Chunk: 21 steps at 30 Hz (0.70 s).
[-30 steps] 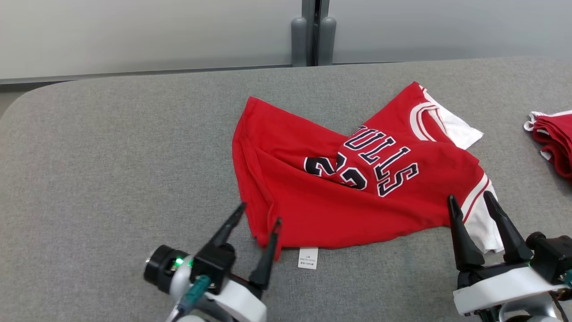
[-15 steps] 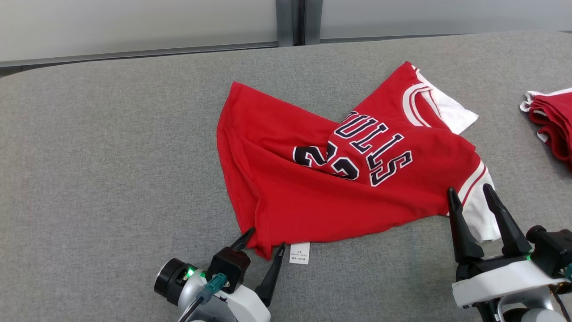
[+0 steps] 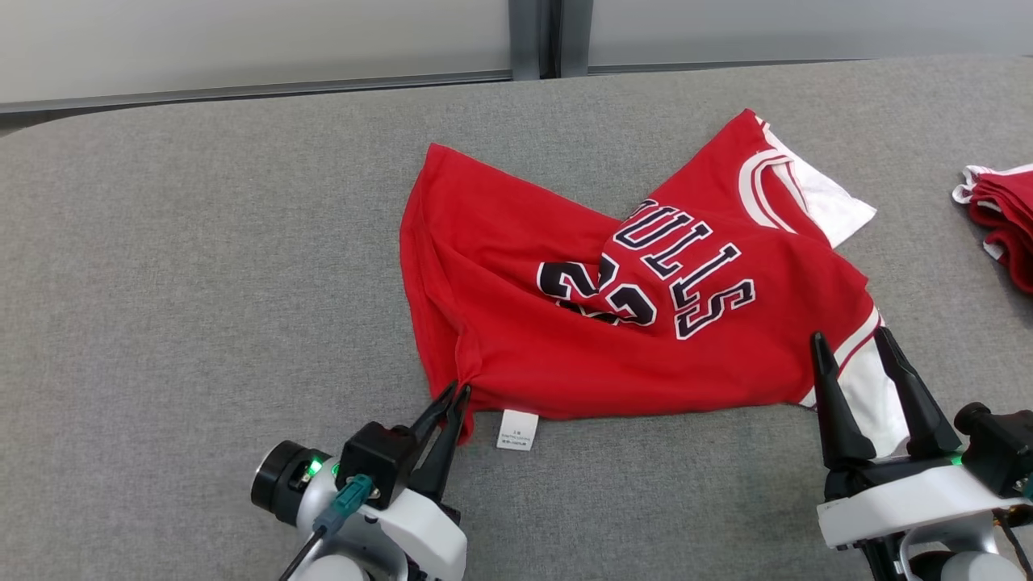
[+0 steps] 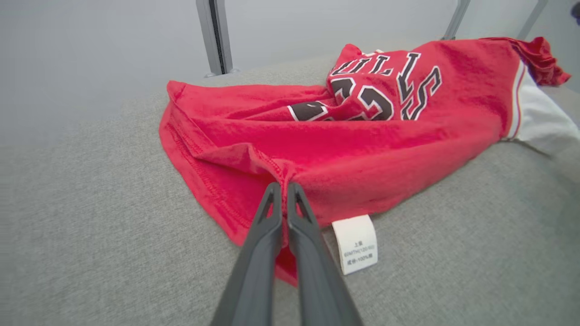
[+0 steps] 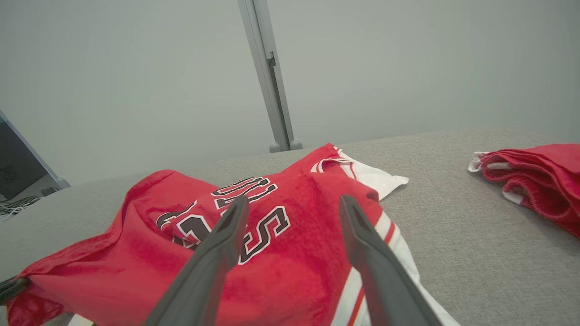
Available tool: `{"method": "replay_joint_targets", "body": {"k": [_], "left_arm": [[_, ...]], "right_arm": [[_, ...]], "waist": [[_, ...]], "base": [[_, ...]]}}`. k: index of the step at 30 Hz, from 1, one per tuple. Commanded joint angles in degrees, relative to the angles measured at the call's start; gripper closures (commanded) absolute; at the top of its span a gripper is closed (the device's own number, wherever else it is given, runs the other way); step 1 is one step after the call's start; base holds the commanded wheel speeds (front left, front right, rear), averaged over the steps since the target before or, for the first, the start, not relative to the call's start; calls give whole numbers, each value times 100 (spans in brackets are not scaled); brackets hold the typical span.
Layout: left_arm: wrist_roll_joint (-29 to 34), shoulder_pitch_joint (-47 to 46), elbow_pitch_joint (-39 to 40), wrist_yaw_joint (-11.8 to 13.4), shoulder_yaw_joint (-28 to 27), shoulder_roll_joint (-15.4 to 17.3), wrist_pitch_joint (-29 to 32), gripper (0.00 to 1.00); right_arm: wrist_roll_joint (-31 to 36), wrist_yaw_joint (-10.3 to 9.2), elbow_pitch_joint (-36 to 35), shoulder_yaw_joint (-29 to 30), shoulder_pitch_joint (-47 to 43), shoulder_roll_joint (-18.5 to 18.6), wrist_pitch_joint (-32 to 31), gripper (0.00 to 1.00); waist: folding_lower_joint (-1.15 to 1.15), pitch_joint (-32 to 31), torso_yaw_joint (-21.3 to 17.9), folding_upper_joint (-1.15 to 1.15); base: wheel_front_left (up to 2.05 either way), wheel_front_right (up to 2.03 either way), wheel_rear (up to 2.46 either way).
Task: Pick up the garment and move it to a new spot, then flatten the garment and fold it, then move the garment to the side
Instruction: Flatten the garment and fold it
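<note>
1. Nearest, at the near left of the bench [image 3: 202,282], the left claw [image 3: 453,389] has its two dark fingers pressed together on the near left corner of the garment [image 3: 516,339]. A pinch of red hem is caught between the tips.
2. Just right of that pinch, a white care label [image 3: 517,428] sticks out from the garment's near edge and lies flat on the grey bench.
3. At the near right, the right claw [image 3: 850,335] stands with its fingers wide apart, gripping nothing. Its tips point toward the far side, one on either side of the white sleeve [image 3: 876,387] with red-and-white trim at the garment's near right end. Whether the tips touch the cloth I cannot tell.
4. The garment, a red jersey, lies crumpled about the middle of the bench, spreading from the left claw's pinch across to the right claw. One layer is folded over another, so the dark, white-edged lettering and numerals are partly hidden in a crease.
5. Farther back, a second white sleeve [image 3: 831,206] pokes out at the garment's far right corner, beside the white-banded neckline.
6. Well apart, at the right edge, a pile of folded red cloth [image 3: 1005,226] rests on the bench.
7. Beyond the bench's far edge rises a pale wall [image 3: 242,40] with a grey upright post [image 3: 533,36].
</note>
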<state>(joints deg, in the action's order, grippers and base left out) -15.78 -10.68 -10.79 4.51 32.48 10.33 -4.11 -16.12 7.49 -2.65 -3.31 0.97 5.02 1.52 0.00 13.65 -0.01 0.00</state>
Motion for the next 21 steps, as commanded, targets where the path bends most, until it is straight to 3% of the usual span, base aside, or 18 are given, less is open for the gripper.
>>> {"method": "replay_joint_targets", "body": {"k": [1, 13, 21], "left_arm": [[-54, 35, 100, 56, -64, 55, -49, 100], [-483, 712, 1119, 339, -405, 407, 449, 100], [-686, 564, 943, 329, -572, 418, 413, 100]], "right_arm": [[-32, 0, 11, 22, 16, 10, 27, 0], [-90, 0, -39, 118, -31, 46, -28, 0], [-141, 0, -44, 27, 117, 30, -72, 0]], "waist": [[0, -11, 26, 0], [0, 30, 332, 0], [0, 135, 231, 0]], "base": [[0, 0, 0], [0, 0, 0], [0, 0, 0]]}}
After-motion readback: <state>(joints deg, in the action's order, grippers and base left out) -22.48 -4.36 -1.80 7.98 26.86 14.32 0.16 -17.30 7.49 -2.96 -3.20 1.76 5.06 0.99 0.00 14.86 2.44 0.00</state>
